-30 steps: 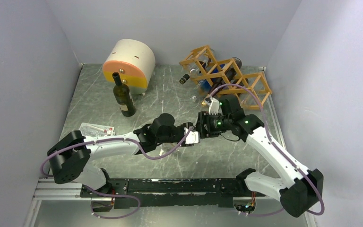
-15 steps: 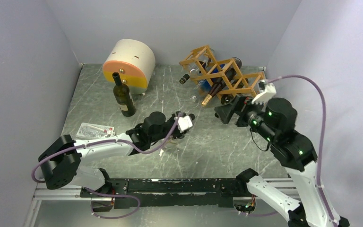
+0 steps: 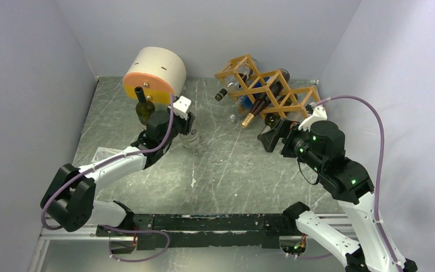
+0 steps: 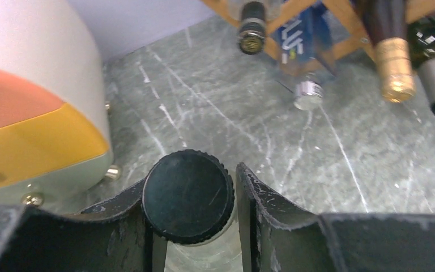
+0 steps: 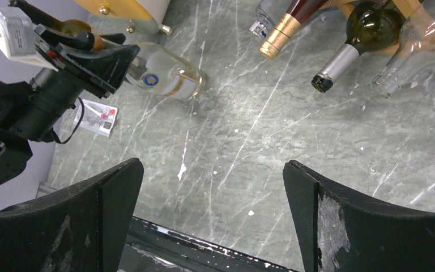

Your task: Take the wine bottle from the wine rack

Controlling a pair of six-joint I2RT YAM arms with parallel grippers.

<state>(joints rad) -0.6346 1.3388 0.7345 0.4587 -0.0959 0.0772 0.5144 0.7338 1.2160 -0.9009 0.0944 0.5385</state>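
The orange-tan wine rack point(image 3: 272, 90) stands at the back right with several bottles lying in its cells, among them a gold-foil-necked one point(image 3: 254, 115) point(image 4: 393, 68) point(image 5: 280, 31). A clear wine bottle with a black screw cap point(image 4: 188, 195) point(image 3: 192, 141) point(image 5: 167, 79) is held up just off the table, left of centre. My left gripper point(image 3: 189, 131) point(image 4: 195, 182) is shut on its neck just below the cap. In front of the rack, my right gripper point(image 3: 267, 137) point(image 5: 210, 164) hangs open and holds nothing.
A cream and orange cylinder point(image 3: 154, 73) point(image 4: 28, 96) lies at the back left. A dark green bottle point(image 3: 145, 109) stands upright before it, close to my left wrist. A small flat packet point(image 3: 106, 152) point(image 5: 96, 116) lies near the left wall.
My left arm carried the clear bottle from the table's centre back and left toward the cylinder. My right gripper opened wide and drew back right, toward the rack.
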